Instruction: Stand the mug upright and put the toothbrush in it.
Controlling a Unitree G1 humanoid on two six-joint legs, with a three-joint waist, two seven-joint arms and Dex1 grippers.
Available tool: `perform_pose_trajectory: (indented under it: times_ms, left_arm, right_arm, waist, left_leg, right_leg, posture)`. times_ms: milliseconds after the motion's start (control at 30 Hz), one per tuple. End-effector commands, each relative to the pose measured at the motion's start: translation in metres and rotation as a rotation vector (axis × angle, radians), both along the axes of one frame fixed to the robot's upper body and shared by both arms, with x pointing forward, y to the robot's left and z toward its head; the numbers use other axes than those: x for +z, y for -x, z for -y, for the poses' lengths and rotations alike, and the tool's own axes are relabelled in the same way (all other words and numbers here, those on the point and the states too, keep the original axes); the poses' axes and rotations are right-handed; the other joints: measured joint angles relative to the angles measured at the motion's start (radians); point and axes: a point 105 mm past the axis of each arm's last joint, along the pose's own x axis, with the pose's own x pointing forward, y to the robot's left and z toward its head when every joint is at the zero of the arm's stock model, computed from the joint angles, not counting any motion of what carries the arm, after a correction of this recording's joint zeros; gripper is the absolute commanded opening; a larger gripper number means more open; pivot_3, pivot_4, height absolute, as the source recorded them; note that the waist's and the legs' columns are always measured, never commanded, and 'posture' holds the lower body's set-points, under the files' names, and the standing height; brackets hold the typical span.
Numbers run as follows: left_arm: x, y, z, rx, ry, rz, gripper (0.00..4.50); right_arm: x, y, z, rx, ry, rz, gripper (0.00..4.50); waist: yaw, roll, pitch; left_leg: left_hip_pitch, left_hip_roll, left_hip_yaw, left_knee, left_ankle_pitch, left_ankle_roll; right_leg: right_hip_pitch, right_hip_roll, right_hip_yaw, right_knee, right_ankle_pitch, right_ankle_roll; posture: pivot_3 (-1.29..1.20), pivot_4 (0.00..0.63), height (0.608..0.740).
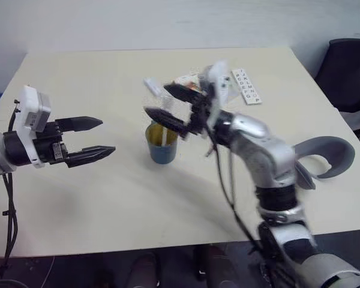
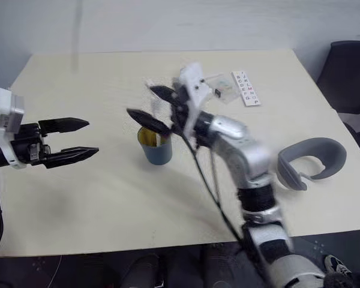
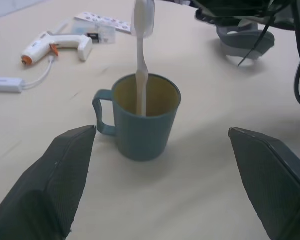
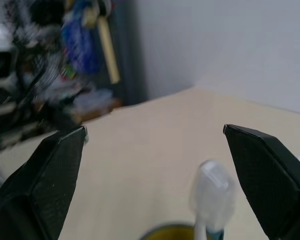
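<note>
The teal-blue mug (image 1: 162,146) stands upright near the middle of the table, its yellowish inside showing. The pale toothbrush (image 3: 141,65) stands in it, handle down and bristle head (image 4: 212,192) up, leaning on the rim. My right gripper (image 1: 157,100) hovers just above the mug, pointing left. It is open, with the brush head below its spread fingers and nothing between them. To the left of the mug, level with it and apart from it, my left gripper (image 1: 107,136) is open and points at the mug (image 3: 142,122).
A white glue gun (image 3: 55,44) with an orange tip and a lettered card (image 1: 246,86) lie behind the mug. A grey curved padded band (image 2: 312,162) sits at the table's right edge. A black chair (image 1: 348,66) stands beyond the right corner.
</note>
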Motion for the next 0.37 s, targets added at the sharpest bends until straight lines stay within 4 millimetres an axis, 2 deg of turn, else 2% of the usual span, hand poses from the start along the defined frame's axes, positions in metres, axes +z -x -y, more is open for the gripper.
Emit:
perform_pose_trajectory:
  times_ms: [33,133,233,367]
  left_arm:
    - [0.007,0.004,0.000,-0.021,-0.018,0.032,4.50]
    - [0.003,0.007,0.000,-0.037,-0.036,0.022,4.50]
    - [-0.005,0.010,-0.005,-0.035,-0.060,0.009,4.50]
    - [-0.008,0.009,-0.008,-0.029,-0.066,0.009,4.50]
  right_arm:
    - [-0.019,0.025,0.052,0.080,0.253,-0.016,4.49]
    - [-0.024,0.034,0.079,0.094,0.323,-0.054,4.49]
    - [-0.028,0.025,0.108,-0.019,0.358,-0.088,4.49]
    - [-0.028,0.021,0.117,-0.071,0.335,-0.103,4.49]
  waist:
    - [0.012,0.000,0.000]
    - [0.010,0.000,0.000]
    - [-0.002,0.000,0.000]
    - [0.002,0.000,0.000]
  left_leg:
    - [0.000,0.000,0.001,0.000,0.000,0.001]
    - [0.000,-0.001,0.002,-0.002,-0.001,0.002]
    - [0.005,0.002,0.009,-0.003,-0.001,0.002]
    - [0.006,0.003,0.009,-0.002,0.000,0.000]
  right_leg:
    - [0.000,0.000,-0.001,-0.001,0.000,0.000]
    - [0.001,0.002,-0.005,-0.004,0.000,0.001]
    - [0.001,0.002,0.000,-0.004,0.001,0.001]
    - [0.001,0.003,0.001,-0.004,0.001,0.000]
  posture:
    - [0.00,0.150,0.740]
    - [0.00,0.150,0.740]
    - [0.00,0.150,0.740]
    - [0.00,0.150,0.740]
